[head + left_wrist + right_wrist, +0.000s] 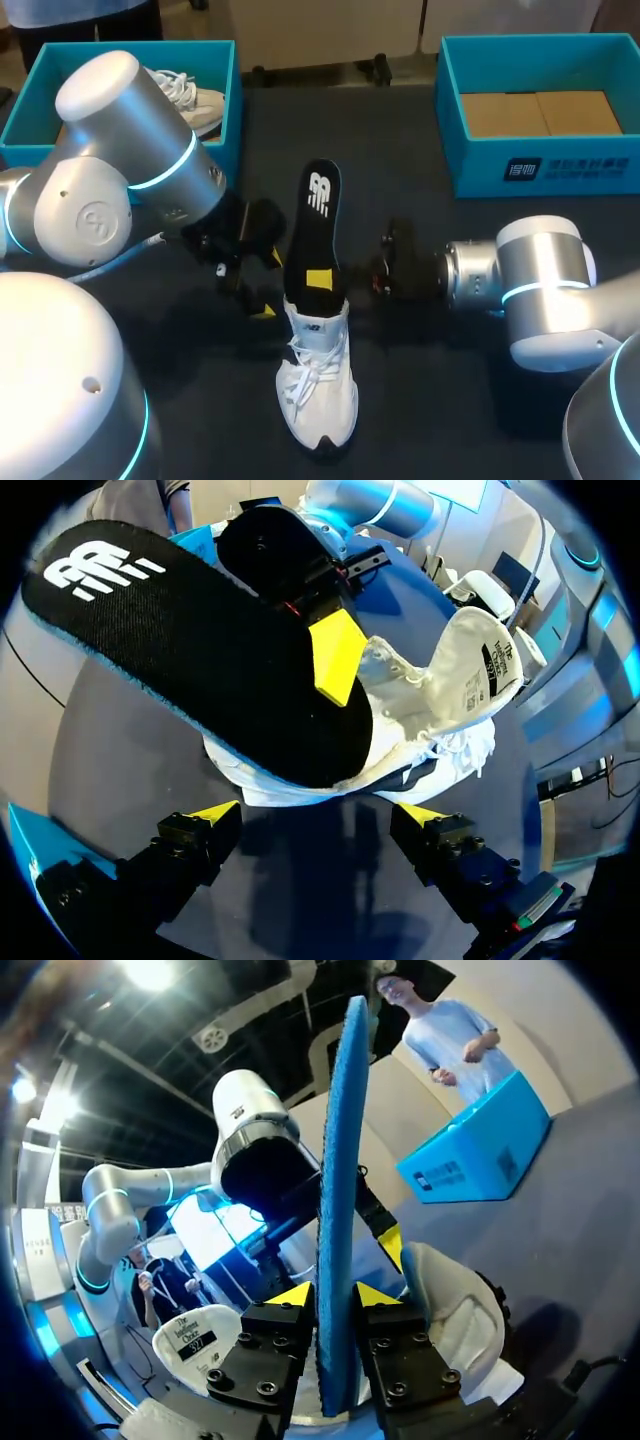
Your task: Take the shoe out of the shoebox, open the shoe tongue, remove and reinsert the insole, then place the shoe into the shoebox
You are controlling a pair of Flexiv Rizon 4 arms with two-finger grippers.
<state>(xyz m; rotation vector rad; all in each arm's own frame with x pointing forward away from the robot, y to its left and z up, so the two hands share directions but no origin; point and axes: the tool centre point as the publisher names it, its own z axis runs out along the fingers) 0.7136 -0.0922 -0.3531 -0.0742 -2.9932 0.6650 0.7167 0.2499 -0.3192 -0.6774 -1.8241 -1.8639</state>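
Observation:
A white shoe (318,395) lies on the dark table, toe toward me, its tongue (482,670) folded open. A black insole (318,225) with a blue underside (340,1160) slants up out of the heel opening. My right gripper (320,280) comes in from the right and straddles the insole's lower part. Its fingers stand close on either side with narrow gaps, so it is open (335,1295). One of its yellow fingertips (335,660) rests over the insole's top face. My left gripper (267,285) is wide open beside the shoe's heel, empty (318,815).
A teal shoebox (228,110) at the back left holds another white shoe (195,100). A second teal box (540,170) at the back right has brown cardboard inside. Bare table lies between the boxes and around the shoe's toe.

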